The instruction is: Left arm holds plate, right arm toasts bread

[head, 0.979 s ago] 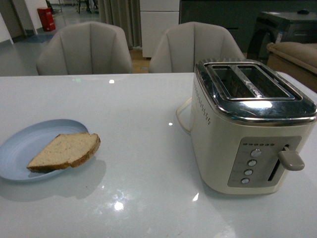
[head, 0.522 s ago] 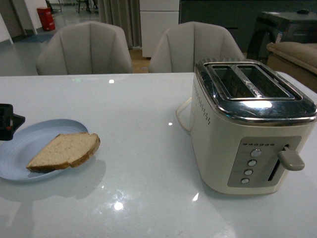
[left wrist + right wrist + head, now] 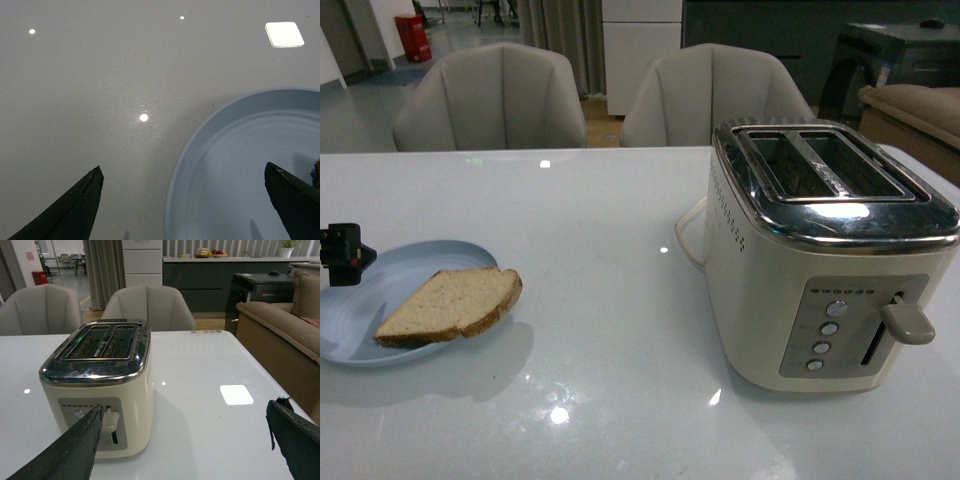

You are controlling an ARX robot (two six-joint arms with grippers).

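The pale blue plate (image 3: 355, 325) lies on the white table at the left, and the bread (image 3: 450, 304) rests on its right half, overhanging the rim. My left gripper (image 3: 345, 256) pokes in at the plate's far left edge. In the left wrist view it (image 3: 182, 172) is open and straddles the plate's rim (image 3: 172, 190), one finger (image 3: 75, 210) over bare table, the other (image 3: 292, 195) over the plate. My right gripper (image 3: 185, 412) is open, holds nothing, and hovers over the table in front of the toaster's (image 3: 100, 390) lever end. It is out of the front view.
The cream and chrome toaster (image 3: 820, 260) stands at the right with both slots empty and its lever (image 3: 908, 322) up. Its cord (image 3: 686, 235) loops out at its left side. Two grey chairs (image 3: 495, 100) stand at the table's far edge; a sofa (image 3: 280, 335) is on the right.
My left gripper came into the front view from the left edge and moved right and slightly down to the plate's rim. Plate, bread and toaster have not moved.
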